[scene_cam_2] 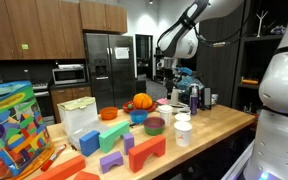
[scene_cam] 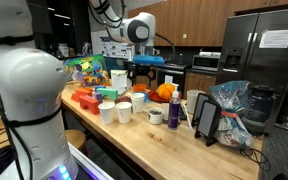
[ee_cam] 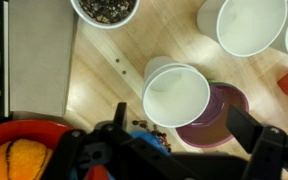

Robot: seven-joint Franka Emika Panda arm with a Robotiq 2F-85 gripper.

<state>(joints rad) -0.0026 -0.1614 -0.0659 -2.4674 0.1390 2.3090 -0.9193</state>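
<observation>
gripper (ee_cam: 184,135) is hovering right over the white cup (ee_cam: 176,95), jaws spread wide and pinching nothing; the cup is standing upright on the wooden table (ee_cam: 104,70), right up against a purple bowl (ee_cam: 224,115), touching or just overlapping from this angle, can't tell which

if you're asking me, the trick here is going straight up or down, with one finger on each side of the rim; that cup is looking light and tippy, and the bowl is sitting close enough to get clipped

the wrist view is giving the line-up over the rim, plus a bowl of dark bits (ee_cam: 106,10), more white cups (ee_cam: 250,22) and something orange in a red dish (ee_cam: 24,160); it isn't showing height, though; an exterior view is showing the gripper (scene_cam_2: 170,70) hanging well above the tabletop, with a fridge (scene_cam_2: 109,65) the wrist camera is missing; I can't pick out that exact cup from out there
</observation>
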